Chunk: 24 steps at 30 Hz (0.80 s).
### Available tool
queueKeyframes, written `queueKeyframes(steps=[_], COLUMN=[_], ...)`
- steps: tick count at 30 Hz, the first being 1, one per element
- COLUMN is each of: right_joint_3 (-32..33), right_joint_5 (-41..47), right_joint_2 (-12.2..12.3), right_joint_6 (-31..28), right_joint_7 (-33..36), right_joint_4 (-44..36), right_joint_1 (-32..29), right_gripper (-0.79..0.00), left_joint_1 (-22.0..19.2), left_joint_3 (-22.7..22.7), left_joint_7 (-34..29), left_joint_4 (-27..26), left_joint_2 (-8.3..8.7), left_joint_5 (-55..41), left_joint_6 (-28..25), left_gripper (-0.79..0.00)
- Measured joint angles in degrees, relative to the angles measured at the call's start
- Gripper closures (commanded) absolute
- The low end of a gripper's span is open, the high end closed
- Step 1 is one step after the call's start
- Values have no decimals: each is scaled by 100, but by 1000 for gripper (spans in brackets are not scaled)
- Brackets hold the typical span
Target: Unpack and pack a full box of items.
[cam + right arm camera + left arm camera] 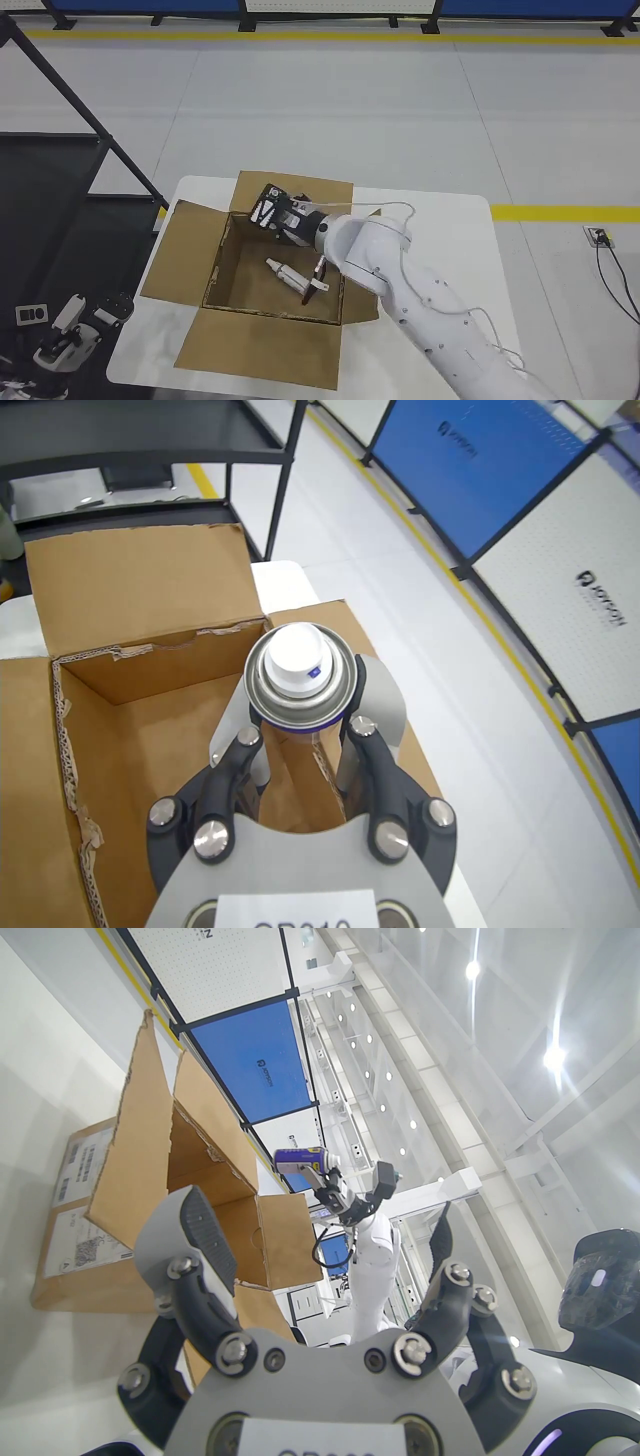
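Over the box (140, 600) rim, right gripper (302, 700) clamps spray can (295, 677); left gripper (320, 1213) beside box, jaws wide open.

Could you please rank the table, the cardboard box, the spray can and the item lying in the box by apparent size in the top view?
1. table, though partly covered
2. cardboard box
3. spray can and whitish item: these look alike, and the raised can is nearer the camera, so I leave them unranked.

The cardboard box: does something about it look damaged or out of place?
Yes. The cardboard box has ragged, torn edges where its flaps meet the walls, with corrugated layers showing. Nothing looks spilled. The held spray can looks intact.
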Motion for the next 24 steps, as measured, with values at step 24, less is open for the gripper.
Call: queueKeyframes(steps=[24], right_joint_3=[-1981], right_joint_5=[1509], right_joint_2=[-1750], right_joint_6=[-1149], right_joint_7=[-900], right_joint_4=[4879], right_joint_1=[1635], right_gripper=[0], left_joint_1=[0], left_joint_3=[0], left_joint_7=[0], left_joint_4=[0], left_joint_2=[0], left_joint_5=[0], left_joint_6=[0], left_gripper=[-785])
